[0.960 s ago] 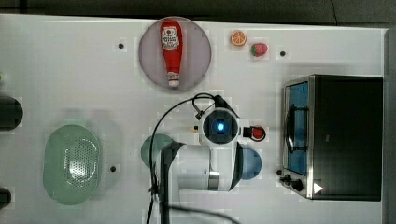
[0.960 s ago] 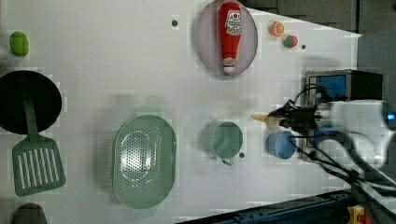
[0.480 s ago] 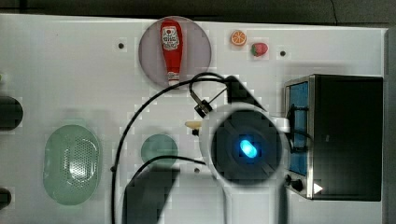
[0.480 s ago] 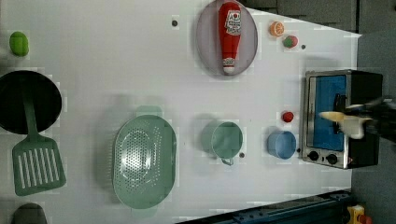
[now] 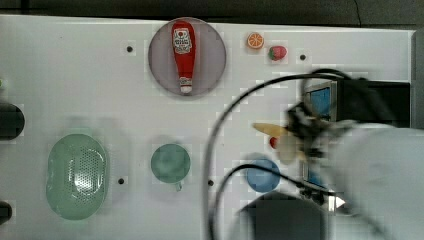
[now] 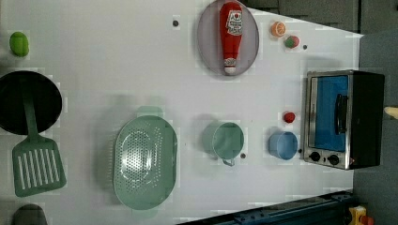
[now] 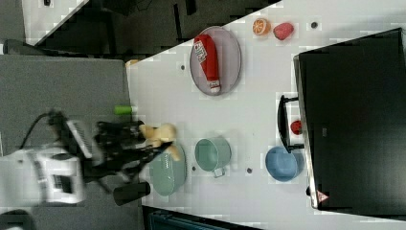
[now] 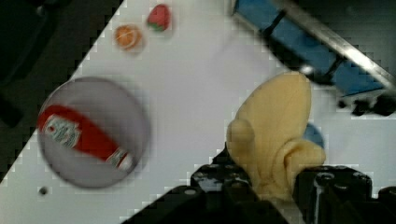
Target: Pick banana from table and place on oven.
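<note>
My claw [image 8: 275, 196] grasps the banana [image 8: 275, 135] | high, near oven [image 6: 345, 119] | risk: loose pinch, soft fruit slips, falls short of black top

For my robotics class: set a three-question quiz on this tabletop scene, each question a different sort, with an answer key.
1. True or false: the gripper holds the banana clear of the table.
2. What lies on the round plate? A) the ketchup bottle B) the orange slice C) the blue cup
3. Fill in: the oven top is ____ of objects.

Key: 1 true; 2 A; 3 bare.
</note>
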Robot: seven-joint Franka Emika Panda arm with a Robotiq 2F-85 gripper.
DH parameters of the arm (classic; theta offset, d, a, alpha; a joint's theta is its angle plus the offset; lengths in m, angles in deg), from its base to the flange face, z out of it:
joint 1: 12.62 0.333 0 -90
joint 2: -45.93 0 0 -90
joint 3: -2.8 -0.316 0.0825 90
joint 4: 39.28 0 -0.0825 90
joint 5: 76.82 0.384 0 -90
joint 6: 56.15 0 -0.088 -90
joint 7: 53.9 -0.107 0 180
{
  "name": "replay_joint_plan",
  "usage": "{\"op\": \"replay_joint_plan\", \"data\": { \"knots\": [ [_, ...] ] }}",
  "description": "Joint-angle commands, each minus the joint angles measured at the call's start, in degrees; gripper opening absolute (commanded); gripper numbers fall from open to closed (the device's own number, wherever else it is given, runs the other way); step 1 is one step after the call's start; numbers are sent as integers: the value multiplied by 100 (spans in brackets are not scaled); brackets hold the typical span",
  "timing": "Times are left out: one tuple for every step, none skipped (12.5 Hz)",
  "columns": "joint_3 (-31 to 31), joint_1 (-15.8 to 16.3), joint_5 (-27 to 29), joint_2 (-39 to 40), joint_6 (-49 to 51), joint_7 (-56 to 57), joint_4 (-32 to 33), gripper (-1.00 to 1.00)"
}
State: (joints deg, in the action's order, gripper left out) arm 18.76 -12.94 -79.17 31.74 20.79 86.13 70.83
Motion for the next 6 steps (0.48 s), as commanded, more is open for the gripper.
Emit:
{"op": "replay_joint_plan", "data": {
  "knots": [
    [775,-294,-186,815,-449,1557,178,-43],
    [1048,-302,-186,1034,-842,2064,178,-43],
    [1292,-308,-186,1269,-1211,2571,175,-43],
    [1502,-314,-186,1509,-1501,2976,161,-43],
    [1663,-321,-184,1755,-1719,3267,118,-43],
    [1774,-324,-176,1974,-1838,3543,42,-43]
  ]
}}
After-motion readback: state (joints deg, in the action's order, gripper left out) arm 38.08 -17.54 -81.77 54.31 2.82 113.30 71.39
